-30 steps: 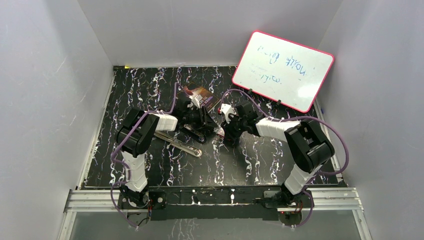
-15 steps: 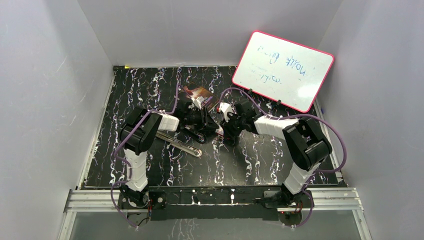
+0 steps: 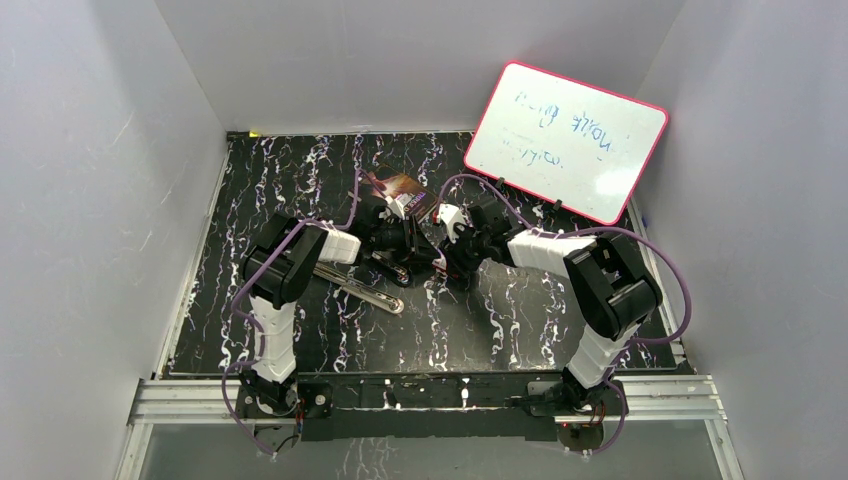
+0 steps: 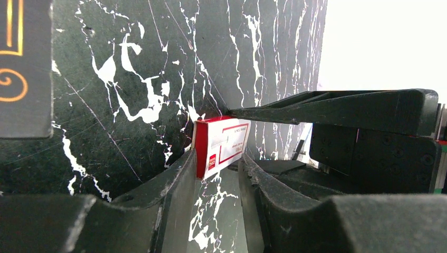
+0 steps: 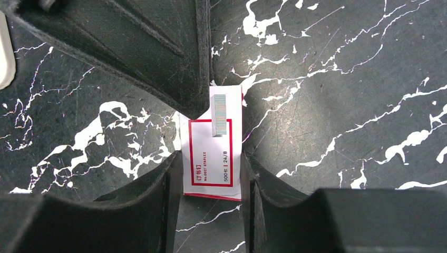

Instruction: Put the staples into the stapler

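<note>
Right gripper (image 5: 212,158) clamps staple box (image 5: 211,139) lengthwise, pointing straight outward.

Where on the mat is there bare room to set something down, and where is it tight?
Bare: the far-left mat corner between the left wall and the dark packet; the near strip between the stapler and the arm bases. Crowded: the centre, where both jaws hold the staple box.

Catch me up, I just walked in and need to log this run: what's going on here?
Both arms are working on the small white-and-red staple box. The right gripper clamps its long sides, while the left gripper seems to pinch its other end. The stapler lies unheld on the black marble tabletop, so loading has not begun.
</note>
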Tool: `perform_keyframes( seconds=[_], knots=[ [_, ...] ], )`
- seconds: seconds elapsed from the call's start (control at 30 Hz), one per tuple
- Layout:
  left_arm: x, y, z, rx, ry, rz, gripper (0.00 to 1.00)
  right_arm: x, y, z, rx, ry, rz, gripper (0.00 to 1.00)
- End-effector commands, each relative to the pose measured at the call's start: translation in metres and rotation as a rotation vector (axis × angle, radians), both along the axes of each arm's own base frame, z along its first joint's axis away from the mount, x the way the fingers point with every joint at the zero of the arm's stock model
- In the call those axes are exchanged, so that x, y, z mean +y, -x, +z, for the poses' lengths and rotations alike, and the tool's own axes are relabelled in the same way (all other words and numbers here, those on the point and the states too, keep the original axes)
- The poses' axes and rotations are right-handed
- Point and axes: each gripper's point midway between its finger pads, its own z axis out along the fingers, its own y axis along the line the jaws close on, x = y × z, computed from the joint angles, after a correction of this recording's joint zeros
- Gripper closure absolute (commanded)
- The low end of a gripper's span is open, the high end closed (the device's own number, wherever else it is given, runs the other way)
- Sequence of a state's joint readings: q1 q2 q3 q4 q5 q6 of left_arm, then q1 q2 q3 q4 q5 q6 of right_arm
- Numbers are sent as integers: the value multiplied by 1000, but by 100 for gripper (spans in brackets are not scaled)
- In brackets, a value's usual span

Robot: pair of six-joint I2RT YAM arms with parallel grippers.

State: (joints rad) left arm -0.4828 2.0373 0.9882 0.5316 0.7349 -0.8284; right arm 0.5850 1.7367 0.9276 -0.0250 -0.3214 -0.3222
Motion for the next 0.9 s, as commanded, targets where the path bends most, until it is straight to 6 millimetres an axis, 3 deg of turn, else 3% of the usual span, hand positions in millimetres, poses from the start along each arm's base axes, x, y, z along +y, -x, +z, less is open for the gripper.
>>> perform_keyframes(
  seconds=[0.0,0.87],
  knots=[
    [-7,8,7,-13,26,-42,68,-4,6,-15,41,44,14,66],
    [-31,36,3,-8,35,-130,83,7,3,-11,25,23,33,65]
  ],
)
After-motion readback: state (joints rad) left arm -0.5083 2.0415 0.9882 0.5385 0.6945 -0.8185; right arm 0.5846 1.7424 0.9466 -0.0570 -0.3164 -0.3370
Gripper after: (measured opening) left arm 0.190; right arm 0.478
